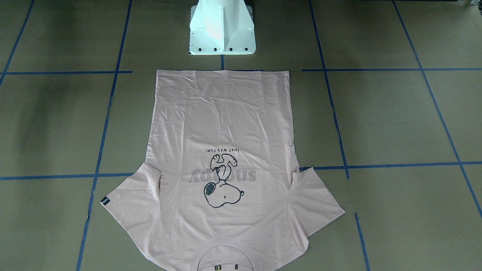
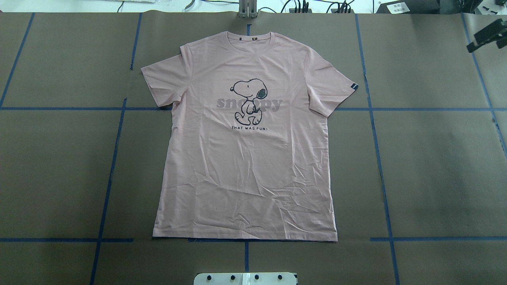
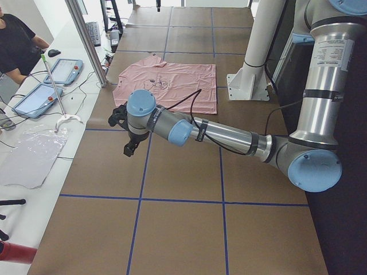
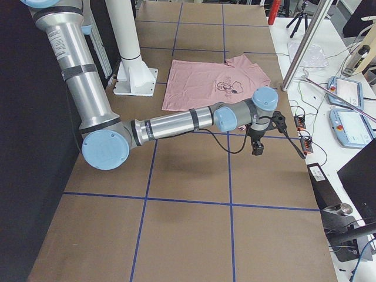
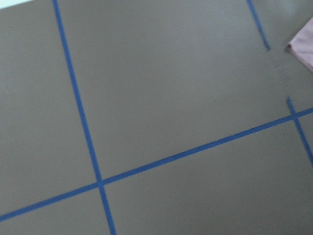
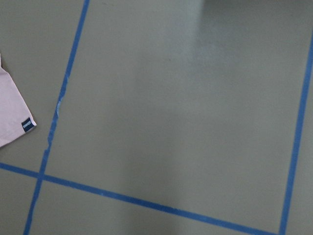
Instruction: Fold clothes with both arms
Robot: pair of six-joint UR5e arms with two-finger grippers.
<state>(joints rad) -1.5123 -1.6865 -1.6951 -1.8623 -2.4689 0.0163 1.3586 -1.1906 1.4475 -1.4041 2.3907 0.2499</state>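
Observation:
The clothes are one pale pink T-shirt lying flat and face up on the brown table, collar away from the robot and hem near the pedestal. It also shows in the front-facing view. My left gripper hangs over bare table beyond the shirt's left sleeve; it is open. My right gripper hangs beyond the tagged right sleeve and appears as a dark shape; it is also open. A sleeve corner and the tagged sleeve edge into the wrist views.
A white pedestal base stands just behind the hem. Blue tape lines grid the table. Along the far edge run a metal post, tablets and cables. A person sits at that side.

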